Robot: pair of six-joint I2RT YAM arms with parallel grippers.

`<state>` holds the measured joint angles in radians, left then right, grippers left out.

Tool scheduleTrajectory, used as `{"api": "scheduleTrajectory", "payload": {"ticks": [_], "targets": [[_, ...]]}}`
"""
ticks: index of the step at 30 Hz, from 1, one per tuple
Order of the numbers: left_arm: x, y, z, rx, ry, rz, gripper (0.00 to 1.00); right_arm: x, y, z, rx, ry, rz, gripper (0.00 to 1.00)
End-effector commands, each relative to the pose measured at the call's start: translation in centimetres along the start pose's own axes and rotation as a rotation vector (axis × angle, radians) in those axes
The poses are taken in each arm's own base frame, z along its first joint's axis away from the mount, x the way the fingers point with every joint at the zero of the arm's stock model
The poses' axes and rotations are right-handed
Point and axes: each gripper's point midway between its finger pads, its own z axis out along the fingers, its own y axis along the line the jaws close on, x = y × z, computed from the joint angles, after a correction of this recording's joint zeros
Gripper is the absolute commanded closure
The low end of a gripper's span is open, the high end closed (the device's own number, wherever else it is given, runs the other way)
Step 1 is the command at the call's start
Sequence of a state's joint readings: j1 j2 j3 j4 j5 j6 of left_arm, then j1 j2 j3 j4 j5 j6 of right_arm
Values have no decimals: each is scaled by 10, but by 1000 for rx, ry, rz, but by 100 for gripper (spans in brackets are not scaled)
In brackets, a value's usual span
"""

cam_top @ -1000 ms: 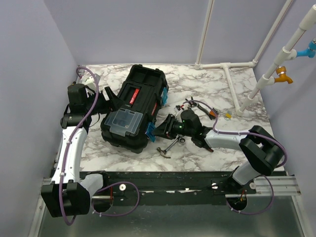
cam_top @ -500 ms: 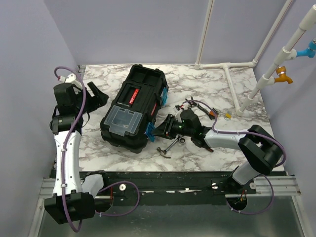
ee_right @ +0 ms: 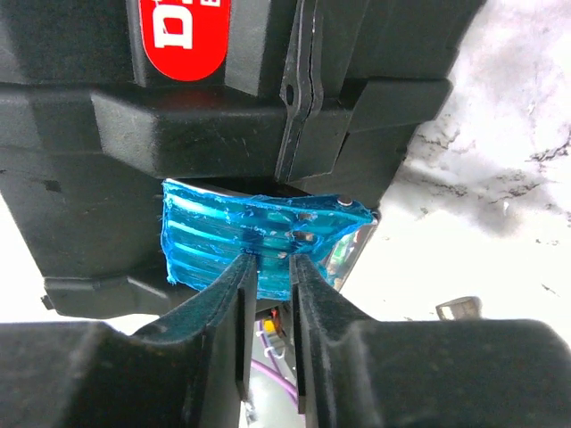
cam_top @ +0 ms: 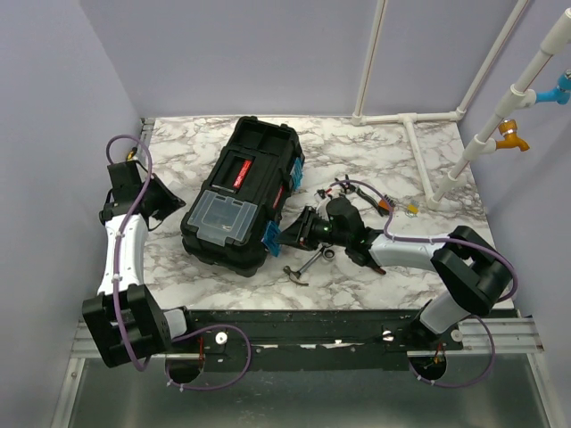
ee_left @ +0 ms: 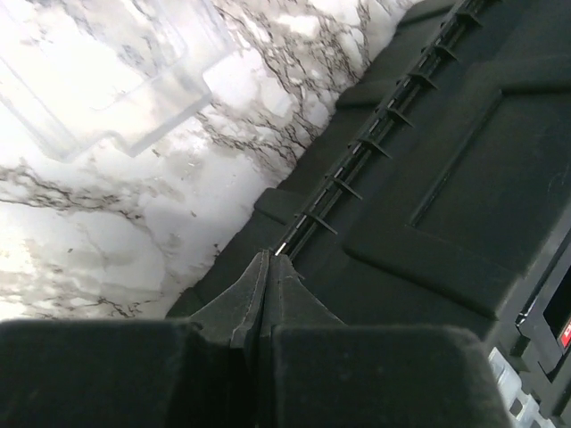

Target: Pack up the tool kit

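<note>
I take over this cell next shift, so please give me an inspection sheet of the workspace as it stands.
Surface: white marbled table, no damage seen.
Job's things: black toolbox lies diagonally with its lid down; a hammer and orange-handled pliers lie outside it, to its right.
Clutter: clear plastic piece on the table left of the toolbox.
Grippers: left gripper is shut and empty, beside the toolbox's left side. Right gripper is at the blue latch, jaws narrowly apart; whether it grips is unclear.
Cables: purple cable loops over the left arm; another runs along the right arm.
Surroundings: lilac walls; white pipes at the right rear.
</note>
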<state>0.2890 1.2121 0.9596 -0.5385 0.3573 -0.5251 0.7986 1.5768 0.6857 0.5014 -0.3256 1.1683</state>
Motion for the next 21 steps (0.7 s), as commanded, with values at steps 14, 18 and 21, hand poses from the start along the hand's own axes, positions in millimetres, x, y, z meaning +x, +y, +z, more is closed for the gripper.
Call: {"api": "scheduleTrajectory", "payload": {"ticks": [14, 18, 21], "targets": [[66, -9, 31, 221, 187, -257, 100, -6, -12, 0, 25, -64, -20, 99], [82, -1, 32, 213, 167, -262, 100, -2, -18, 3, 35, -45, -18, 99], [95, 5, 33, 212, 172, -268, 100, -1, -20, 5, 32, -36, -20, 99]]}}
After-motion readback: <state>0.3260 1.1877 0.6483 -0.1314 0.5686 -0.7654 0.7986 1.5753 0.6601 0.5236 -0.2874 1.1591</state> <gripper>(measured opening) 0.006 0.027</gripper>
